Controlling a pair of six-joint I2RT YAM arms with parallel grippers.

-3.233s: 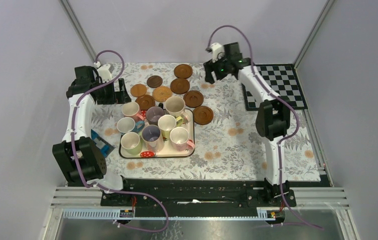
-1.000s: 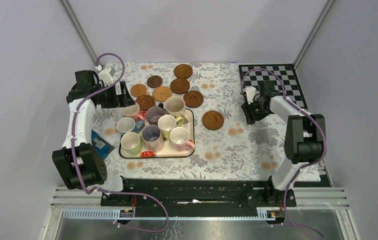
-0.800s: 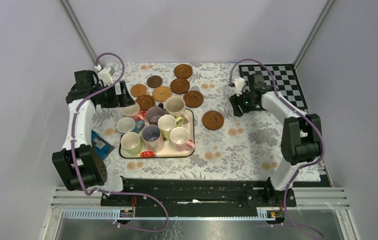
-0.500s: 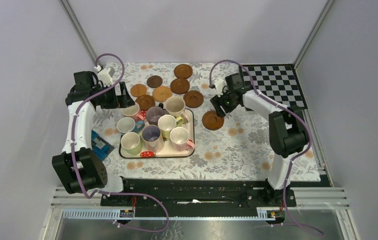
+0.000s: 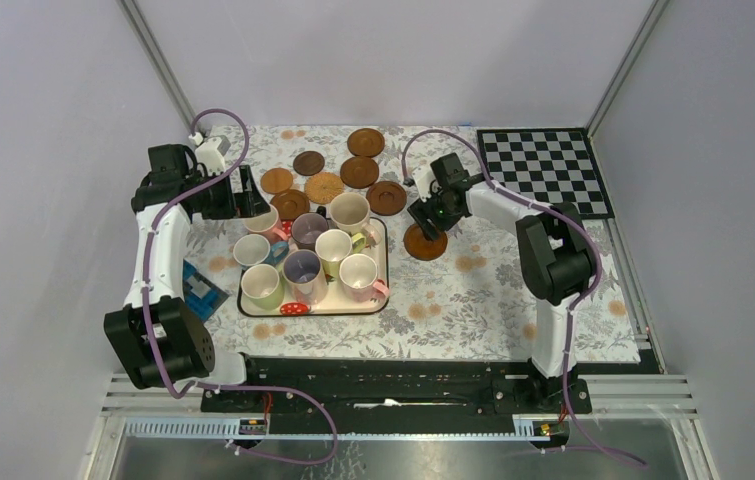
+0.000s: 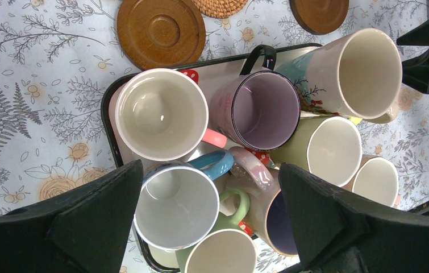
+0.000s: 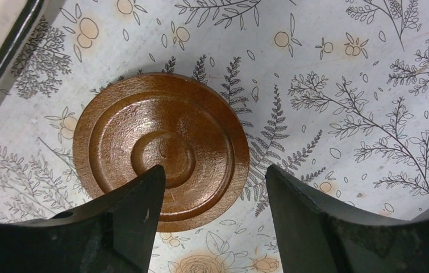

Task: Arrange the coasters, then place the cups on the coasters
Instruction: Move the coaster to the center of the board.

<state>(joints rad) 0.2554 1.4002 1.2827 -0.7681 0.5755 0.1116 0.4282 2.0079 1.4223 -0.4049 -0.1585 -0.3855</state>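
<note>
Right gripper (image 7: 212,170) swung over coaster (image 7: 161,151), jaws apart | left gripper (image 6: 210,168) agape above cups (image 6: 161,114)

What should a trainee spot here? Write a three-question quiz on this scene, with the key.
1. True or false: every one of the cups stands on the tray.
2. The right gripper hovers, jaws apart, over: A) a lone coaster; B) the tray; C) a cup.
3. Which gripper hangs above the cups?
Key: 1 true; 2 A; 3 the left gripper.
</note>
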